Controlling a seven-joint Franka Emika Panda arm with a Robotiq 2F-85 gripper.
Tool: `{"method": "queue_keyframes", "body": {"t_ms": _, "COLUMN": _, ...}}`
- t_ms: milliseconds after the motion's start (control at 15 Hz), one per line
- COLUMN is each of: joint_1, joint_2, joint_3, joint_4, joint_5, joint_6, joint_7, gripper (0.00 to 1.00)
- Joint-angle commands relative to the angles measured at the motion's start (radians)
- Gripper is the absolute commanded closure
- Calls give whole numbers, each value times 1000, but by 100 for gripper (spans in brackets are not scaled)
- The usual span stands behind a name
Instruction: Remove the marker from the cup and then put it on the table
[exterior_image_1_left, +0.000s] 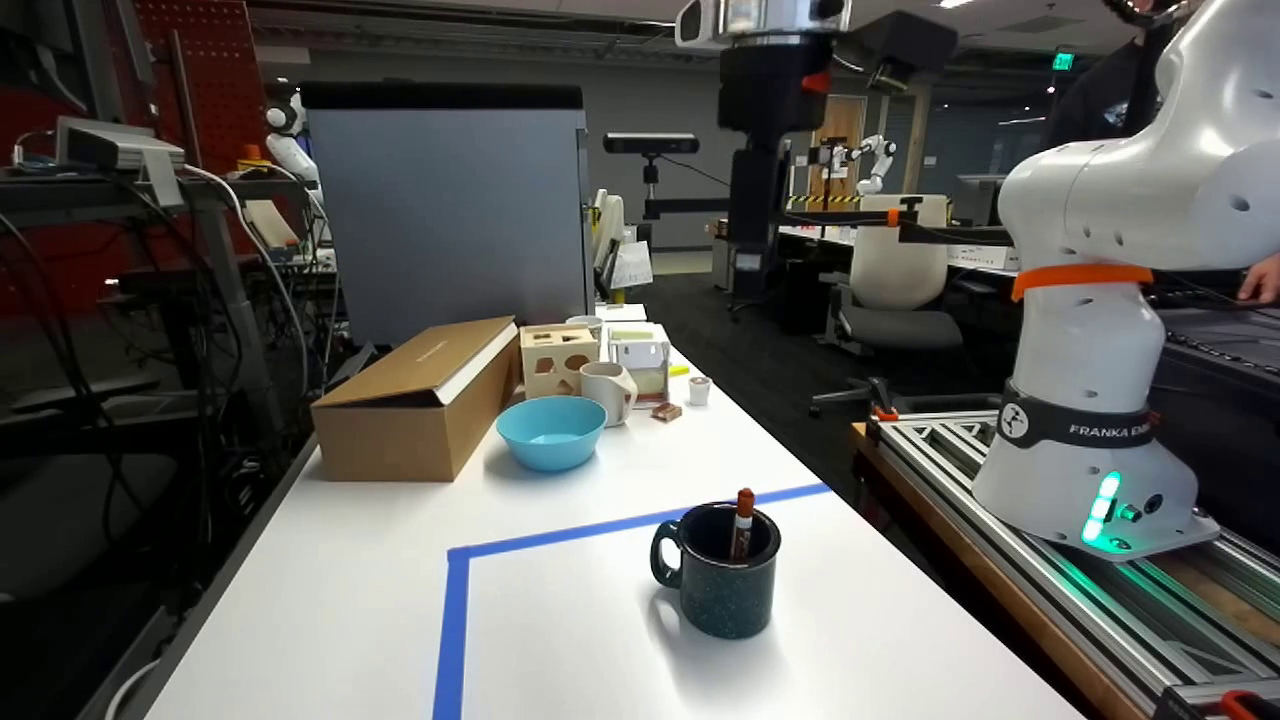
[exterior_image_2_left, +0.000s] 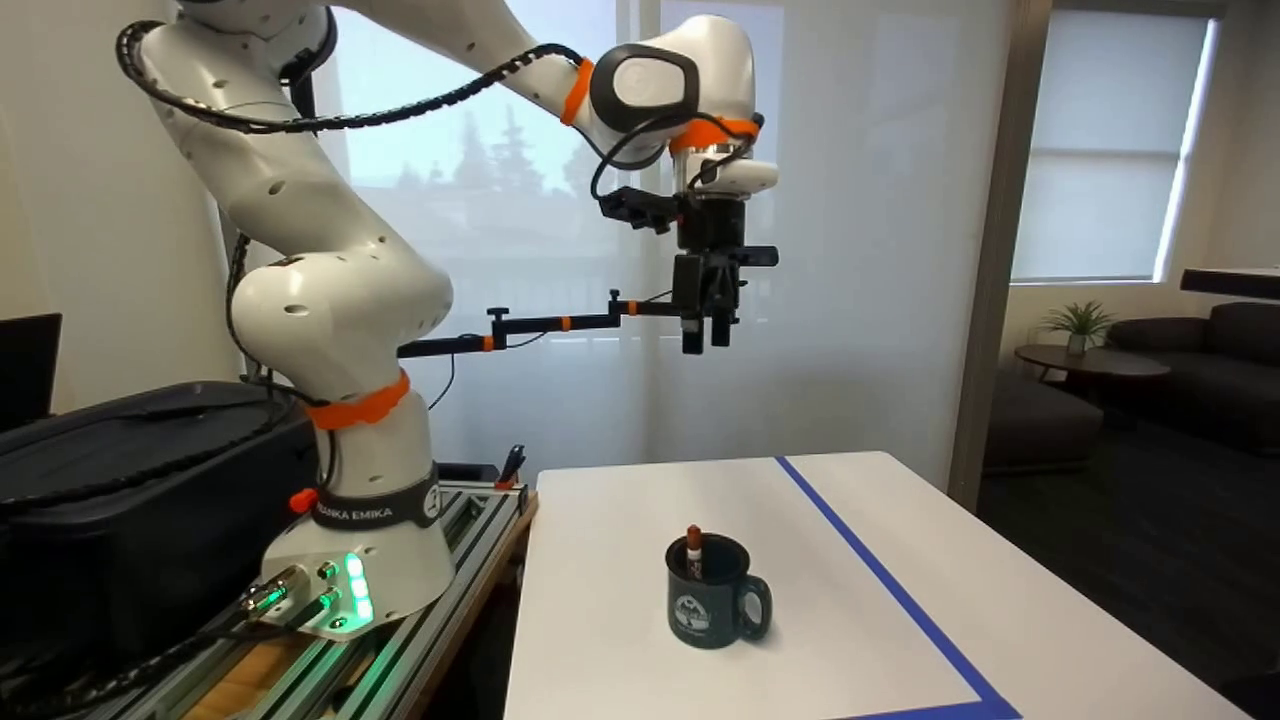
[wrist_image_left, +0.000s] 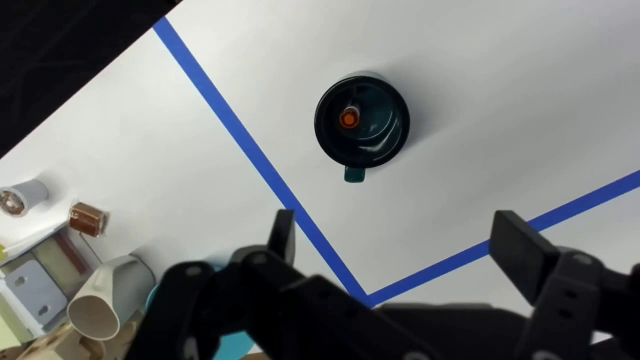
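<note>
The dark teal cup (exterior_image_1_left: 728, 598) stands upright on the white table (exterior_image_1_left: 340, 610), inside the blue tape corner; it also shows in an exterior view (exterior_image_2_left: 705, 612) and the wrist view (wrist_image_left: 382, 122). The marker (exterior_image_1_left: 741, 528) stands leaning inside the cup, its red-orange end above the rim. It also shows in an exterior view (exterior_image_2_left: 694, 552) and end-on in the wrist view (wrist_image_left: 349, 118). My gripper (wrist_image_left: 392, 225) is open and empty, its fingers wide apart, high above the table. It shows in both exterior views (exterior_image_1_left: 750, 262) (exterior_image_2_left: 706, 340), well clear of the cup.
A light blue bowl (exterior_image_1_left: 552, 435), a brown cardboard box (exterior_image_1_left: 400, 440), a white mug (exterior_image_1_left: 605, 392), a wooden shape box (exterior_image_1_left: 556, 362) and small items (exterior_image_1_left: 667, 411) stand at the table's far end. A grey panel (exterior_image_1_left: 455, 215) rises behind them.
</note>
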Motion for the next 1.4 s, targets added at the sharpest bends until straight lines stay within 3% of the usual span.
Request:
{"method": "queue_keyframes", "body": {"t_ms": 0, "joint_1": -27, "joint_2": 91, "joint_3": -6, "joint_4": 2, "joint_5": -5, "joint_6": 74, "joint_7": 114, "gripper": 0}}
{"method": "queue_keyframes", "body": {"t_ms": 533, "joint_1": -38, "joint_2": 267, "joint_3": -82, "joint_4": -11, "joint_5": -15, "joint_6": 150, "joint_7": 203, "gripper": 0}}
{"method": "queue_keyframes", "body": {"t_ms": 867, "joint_1": -26, "joint_2": 326, "joint_3": -135, "joint_4": -34, "joint_5": 9, "joint_6": 161, "joint_7": 190, "gripper": 0}}
{"method": "queue_keyframes", "body": {"t_ms": 1333, "joint_1": -10, "joint_2": 398, "joint_3": -160, "joint_4": -82, "joint_5": 21, "joint_6": 211, "joint_7": 182, "gripper": 0}}
